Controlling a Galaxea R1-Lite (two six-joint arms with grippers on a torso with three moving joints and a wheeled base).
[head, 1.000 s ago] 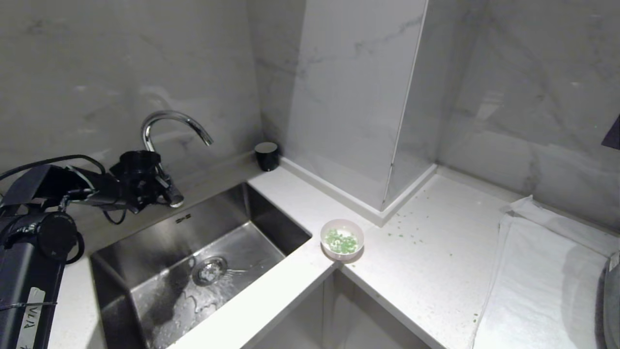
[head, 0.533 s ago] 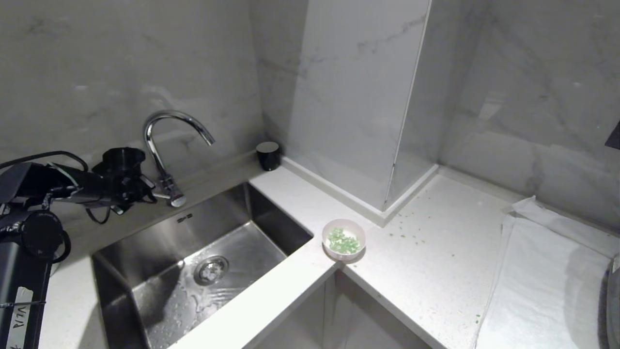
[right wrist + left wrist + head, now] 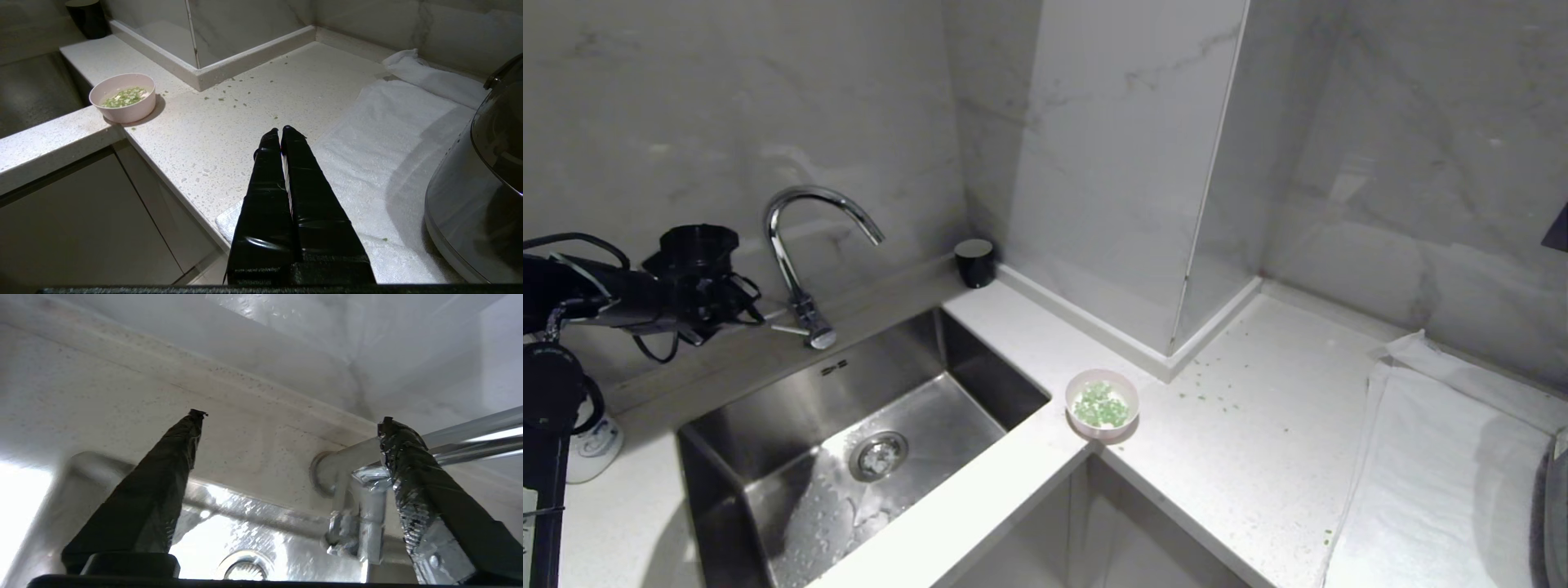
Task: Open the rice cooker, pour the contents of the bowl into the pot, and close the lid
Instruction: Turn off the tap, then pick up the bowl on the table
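- The left gripper (image 3: 288, 416) is spread wide beside the tap (image 3: 805, 245), holding nothing.
- The right gripper (image 3: 280, 130) is pressed together, well apart from the bowl (image 3: 122, 102).

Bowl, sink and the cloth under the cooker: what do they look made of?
The bowl: matte pale pink, probably plastic or melamine, no glaze shine. The sink: brushed stainless steel by its grey mirror-like reflections and water drops. The cloth: white terry towel, nubby pile and soft folds.

Counter (image 3: 1258, 425): bowl (image 3: 1102, 403), towel (image 3: 1437, 474)
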